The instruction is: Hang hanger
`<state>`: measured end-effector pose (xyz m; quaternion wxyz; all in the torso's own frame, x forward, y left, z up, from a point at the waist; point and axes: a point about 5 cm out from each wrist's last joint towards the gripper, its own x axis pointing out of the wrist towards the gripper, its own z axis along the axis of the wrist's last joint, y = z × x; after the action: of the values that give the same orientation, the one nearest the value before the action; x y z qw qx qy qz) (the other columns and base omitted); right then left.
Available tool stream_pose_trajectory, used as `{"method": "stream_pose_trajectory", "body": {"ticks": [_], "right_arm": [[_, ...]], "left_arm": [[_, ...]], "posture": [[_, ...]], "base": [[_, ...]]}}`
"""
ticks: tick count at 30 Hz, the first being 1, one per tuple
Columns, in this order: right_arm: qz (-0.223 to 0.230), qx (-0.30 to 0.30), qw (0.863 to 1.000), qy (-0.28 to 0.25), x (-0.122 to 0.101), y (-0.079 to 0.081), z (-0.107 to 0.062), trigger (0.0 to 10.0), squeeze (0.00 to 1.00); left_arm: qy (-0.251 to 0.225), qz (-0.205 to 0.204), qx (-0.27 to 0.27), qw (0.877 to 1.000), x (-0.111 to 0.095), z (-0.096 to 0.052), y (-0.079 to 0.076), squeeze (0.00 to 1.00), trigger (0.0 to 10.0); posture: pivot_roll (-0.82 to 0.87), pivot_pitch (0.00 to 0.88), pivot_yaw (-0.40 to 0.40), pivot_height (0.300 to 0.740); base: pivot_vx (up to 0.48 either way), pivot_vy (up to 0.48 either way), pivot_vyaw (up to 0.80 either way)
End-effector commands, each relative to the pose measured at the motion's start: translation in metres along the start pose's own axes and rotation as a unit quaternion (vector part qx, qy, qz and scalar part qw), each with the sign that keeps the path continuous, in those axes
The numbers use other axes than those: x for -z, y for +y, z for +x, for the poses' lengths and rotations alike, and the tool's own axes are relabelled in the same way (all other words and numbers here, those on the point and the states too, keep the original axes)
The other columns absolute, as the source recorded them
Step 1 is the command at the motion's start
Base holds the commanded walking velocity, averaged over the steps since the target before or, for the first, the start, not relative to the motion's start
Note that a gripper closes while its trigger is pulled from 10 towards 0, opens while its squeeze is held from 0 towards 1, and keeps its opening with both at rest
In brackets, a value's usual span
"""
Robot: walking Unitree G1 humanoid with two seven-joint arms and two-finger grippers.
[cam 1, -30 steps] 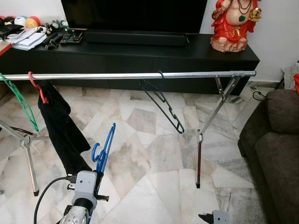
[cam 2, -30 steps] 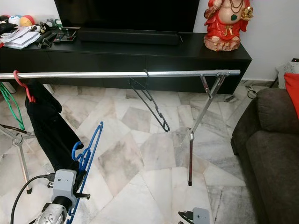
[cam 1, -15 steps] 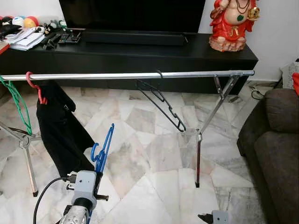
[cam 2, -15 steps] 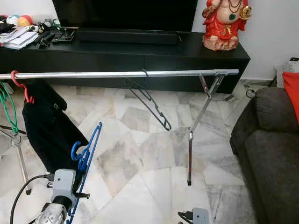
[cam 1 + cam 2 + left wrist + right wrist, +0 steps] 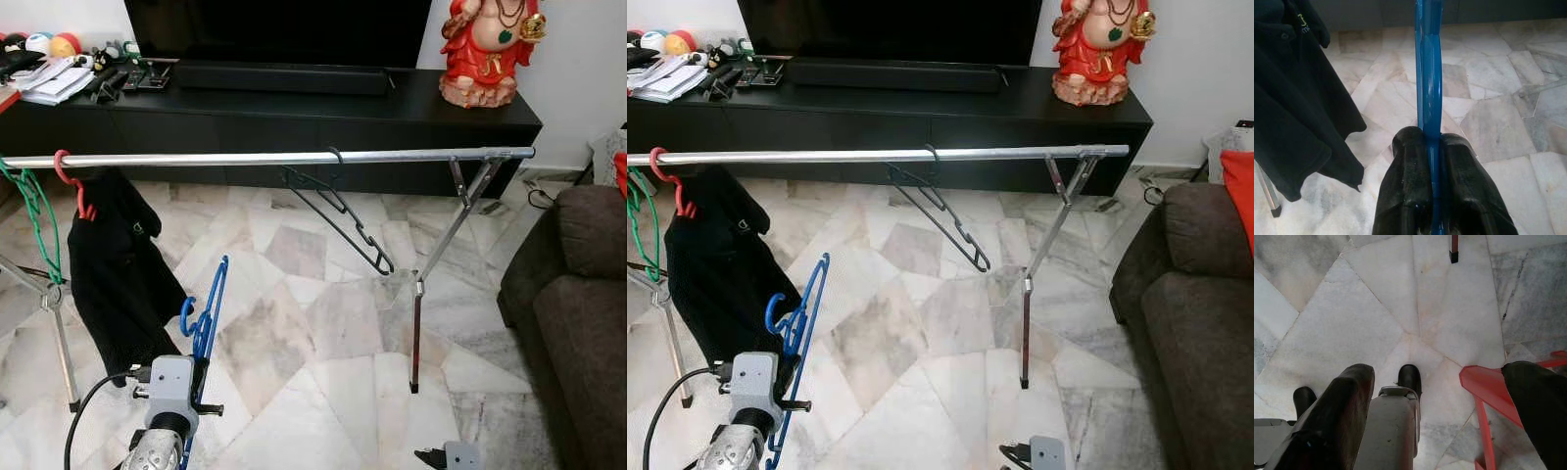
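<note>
Here the left pincer [image 5: 1431,147] is clamped on a blue hanger [image 5: 208,318], held low before the rail [image 5: 294,158]; light, stiff, slick plastic, best gripped near the hook.

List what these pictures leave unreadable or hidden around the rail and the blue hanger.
- Blue hanger: part of its middle is hidden behind the left arm's wrist camera in the eye views; the left gripper is clamped on it.
- Green hanger: cut off by the left edge.
- Rail: its left end runs past the frame edge.
- Logo on the black shirt: too small to read.
- Red frame in the right wrist view: partly covered by a black finger.
</note>
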<state>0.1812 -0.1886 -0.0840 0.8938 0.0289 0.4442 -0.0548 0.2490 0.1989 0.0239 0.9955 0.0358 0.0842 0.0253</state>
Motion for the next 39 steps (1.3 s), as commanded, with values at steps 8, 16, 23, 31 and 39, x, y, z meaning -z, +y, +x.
{"method": "stream_pose_trajectory", "body": {"ticks": [8,16,23,31,39], "right_arm": [[-0.004,0.001,1.000,0.008,0.0032,-0.0017,-0.0006,10.0,0.00],[-0.006,0.001,1.000,0.009,0.0034,-0.0020,-0.0006,10.0,0.00],[-0.006,0.000,1.000,0.009,0.0034,-0.0021,-0.0006,10.0,0.00],[-0.008,-0.001,1.000,0.009,0.0032,-0.0020,-0.0005,10.0,0.00],[-0.008,-0.002,1.000,0.009,0.0028,-0.0020,-0.0005,10.0,0.00]], "left_arm": [[0.000,-0.014,-0.015,1.000,-0.0028,0.0000,0.0043,0.00,10.0],[0.000,-0.017,-0.022,1.000,-0.0035,0.0000,0.0067,0.00,10.0],[-0.002,-0.017,-0.023,1.000,-0.0051,0.0010,0.0074,0.00,10.0],[-0.004,-0.020,-0.025,0.999,-0.0064,0.0016,0.0072,0.00,10.0],[-0.007,-0.019,-0.026,0.999,-0.0082,0.0021,0.0072,0.00,10.0]], "posture": [[-0.06,0.172,-0.001,0.740],[-0.05,0.170,-0.002,0.740],[-0.05,0.169,-0.001,0.740],[-0.05,0.171,-0.002,0.740],[-0.05,0.172,-0.003,0.740]], "base": [[0.125,0.000,0.00],[0.268,0.000,0.00],[0.276,0.000,0.00],[0.276,0.000,0.00],[0.277,0.000,0.00]]}}
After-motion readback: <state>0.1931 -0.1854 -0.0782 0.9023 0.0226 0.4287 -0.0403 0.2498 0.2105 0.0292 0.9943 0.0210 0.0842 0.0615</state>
